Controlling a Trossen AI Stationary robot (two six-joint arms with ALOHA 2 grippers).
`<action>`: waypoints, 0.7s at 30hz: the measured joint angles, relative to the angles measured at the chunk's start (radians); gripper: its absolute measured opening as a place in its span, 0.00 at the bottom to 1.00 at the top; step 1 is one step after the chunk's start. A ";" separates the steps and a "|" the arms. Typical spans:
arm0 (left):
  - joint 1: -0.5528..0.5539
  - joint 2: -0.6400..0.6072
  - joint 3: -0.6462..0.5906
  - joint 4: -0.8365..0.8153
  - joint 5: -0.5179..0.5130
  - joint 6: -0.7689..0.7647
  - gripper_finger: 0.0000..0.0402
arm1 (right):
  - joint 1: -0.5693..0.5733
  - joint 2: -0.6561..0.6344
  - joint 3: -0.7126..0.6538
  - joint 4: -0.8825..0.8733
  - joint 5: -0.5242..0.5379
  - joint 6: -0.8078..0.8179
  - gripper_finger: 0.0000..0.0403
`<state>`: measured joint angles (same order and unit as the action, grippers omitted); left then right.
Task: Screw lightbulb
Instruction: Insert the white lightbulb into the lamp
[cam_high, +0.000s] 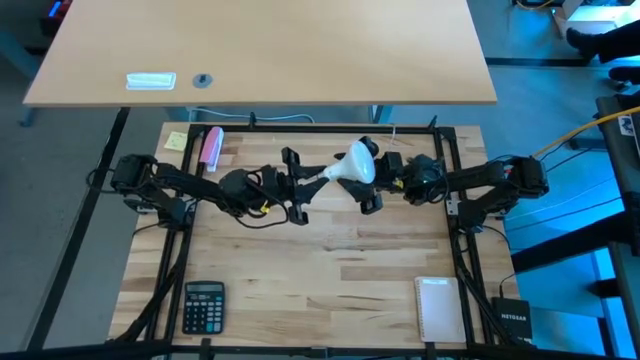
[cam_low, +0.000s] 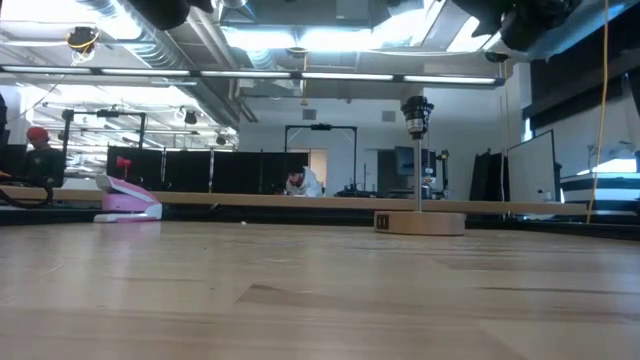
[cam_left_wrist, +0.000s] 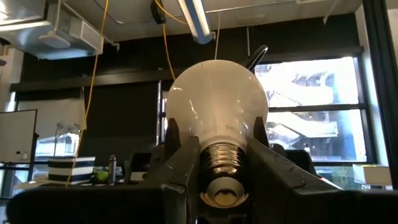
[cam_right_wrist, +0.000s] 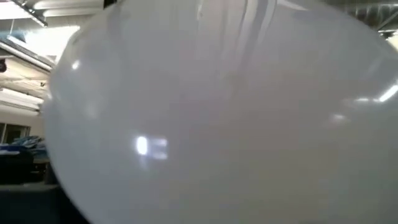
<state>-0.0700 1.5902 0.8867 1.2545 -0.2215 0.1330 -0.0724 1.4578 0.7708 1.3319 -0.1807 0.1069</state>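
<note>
Lightbulb (cam_high: 357, 163), a white globe with silvery screw base, hangs above the wooden bench (cam_high: 330, 270) near its far edge. Left tool (cam_high: 300, 185) is clenched on the threads; right tool (cam_high: 372, 172) reaches around the globe, its grasp unclear. Both arms stretch inward, grippers tilted upward. Judged best: hand over squarely before releasing.

Bright overhead strips; windows glare (backlit).

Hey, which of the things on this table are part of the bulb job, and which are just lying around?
Job: white globe lightbulb with silvery screw base; left end effector gripping that base; right end effector at its globe; round wooden disc with black socket.
Lying about: pink stapler; black calculator; white notepad; yellow sticky note.
</note>
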 joint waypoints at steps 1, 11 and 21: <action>-0.002 0.000 -0.001 0.002 0.000 0.000 0.24 | 0.000 0.000 0.000 0.001 -0.006 -0.003 0.69; -0.009 0.003 -0.002 -0.001 0.002 0.005 0.27 | 0.001 -0.002 0.000 -0.006 -0.019 -0.004 0.41; 0.013 -0.036 -0.006 -0.131 -0.003 -0.029 0.44 | 0.000 -0.020 0.002 -0.019 -0.020 -0.010 0.41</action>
<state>-0.0572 1.5546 0.8810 1.1231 -0.2249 0.1040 -0.0723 1.4377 0.7727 1.3133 -0.2005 0.0971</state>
